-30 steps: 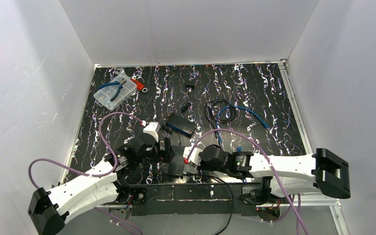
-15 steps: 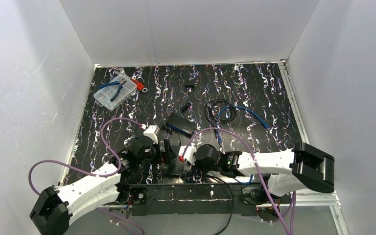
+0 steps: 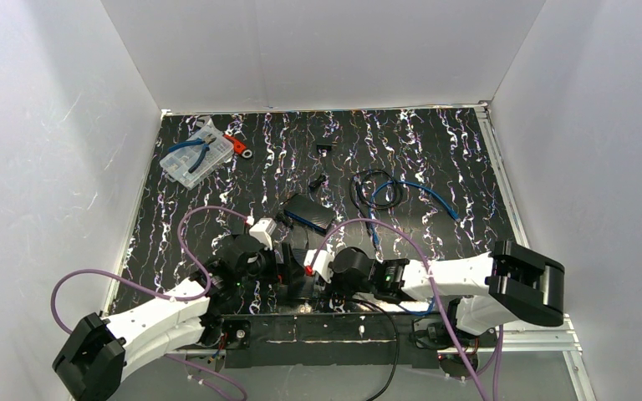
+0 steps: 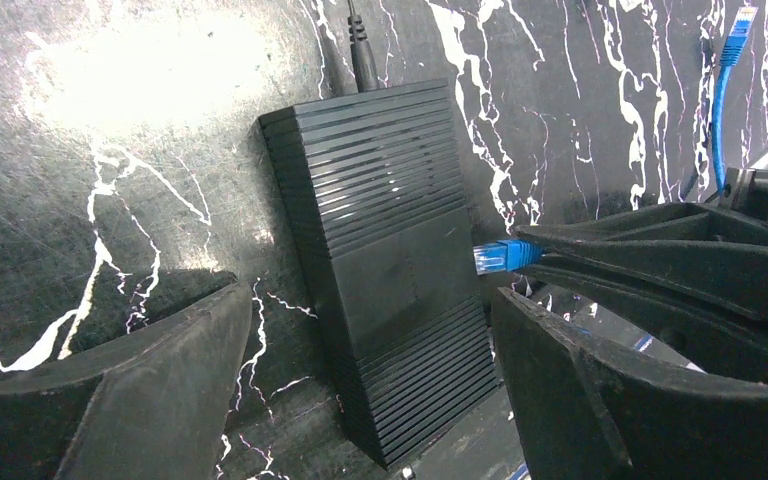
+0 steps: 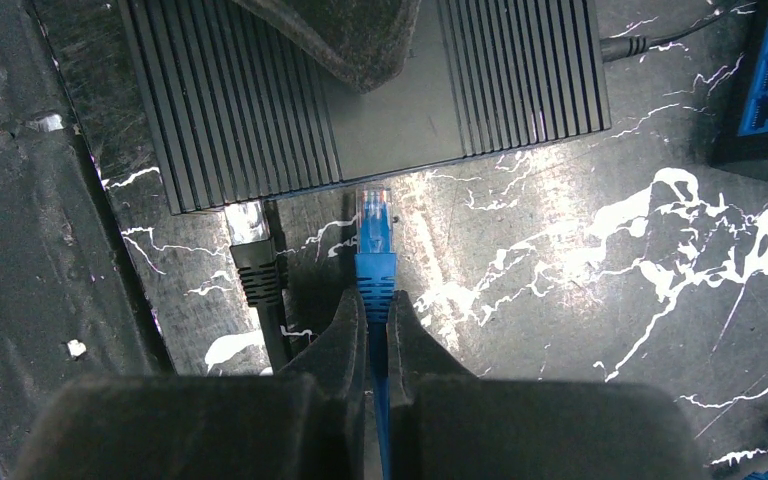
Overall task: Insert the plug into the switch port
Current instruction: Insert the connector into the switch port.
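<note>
Pliers [image 3: 194, 150] are lying on your far-left parts box [image 3: 180, 169]; right gripper [image 5: 372, 305] is clamping the plug [image 5: 373, 235] (axis left-right, tip leftward); left gripper [image 4: 365, 300] is gaping.

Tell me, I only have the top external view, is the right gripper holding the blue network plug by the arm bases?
Observer: Yes. The right wrist view shows the right gripper shut on the blue cable just behind the blue clear-tipped plug.
Operator: Where does it point?
Observer: At a side wall of the ribbed black plastic box, tip about at its edge.
Operator: And the left gripper?
Observer: Open, one finger either side of that box.
</note>
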Motion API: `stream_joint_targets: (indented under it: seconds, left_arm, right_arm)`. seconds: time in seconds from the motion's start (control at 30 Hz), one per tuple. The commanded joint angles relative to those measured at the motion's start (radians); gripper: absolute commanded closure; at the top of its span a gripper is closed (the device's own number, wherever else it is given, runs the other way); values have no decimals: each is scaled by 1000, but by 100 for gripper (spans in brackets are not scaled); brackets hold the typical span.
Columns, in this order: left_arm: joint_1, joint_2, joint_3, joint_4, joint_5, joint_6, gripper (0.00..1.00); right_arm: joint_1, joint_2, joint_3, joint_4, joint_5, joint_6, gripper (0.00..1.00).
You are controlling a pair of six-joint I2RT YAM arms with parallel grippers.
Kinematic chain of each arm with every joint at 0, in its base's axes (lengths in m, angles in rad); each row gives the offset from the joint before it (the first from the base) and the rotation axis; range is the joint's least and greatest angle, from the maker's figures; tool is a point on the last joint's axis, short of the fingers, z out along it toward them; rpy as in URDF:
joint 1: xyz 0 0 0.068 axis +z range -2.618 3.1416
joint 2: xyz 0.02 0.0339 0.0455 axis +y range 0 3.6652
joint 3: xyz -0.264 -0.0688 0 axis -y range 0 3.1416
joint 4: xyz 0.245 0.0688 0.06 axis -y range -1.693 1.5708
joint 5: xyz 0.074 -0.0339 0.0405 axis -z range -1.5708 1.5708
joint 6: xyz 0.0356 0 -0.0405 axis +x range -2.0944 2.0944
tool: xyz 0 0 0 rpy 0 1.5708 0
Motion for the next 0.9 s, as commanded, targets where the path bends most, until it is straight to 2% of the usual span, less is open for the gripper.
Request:
stream_joint_targets:
  seconds: [0.0,0.87]
  left_arm:
    - [7,-4,-18,29,29,-2,13]
    - [9,104,-36,135,122,22,27]
  right_arm:
    - [-3,9,-7,54,-7,24,99]
    - [-11,29,5,108,-7,-1,99]
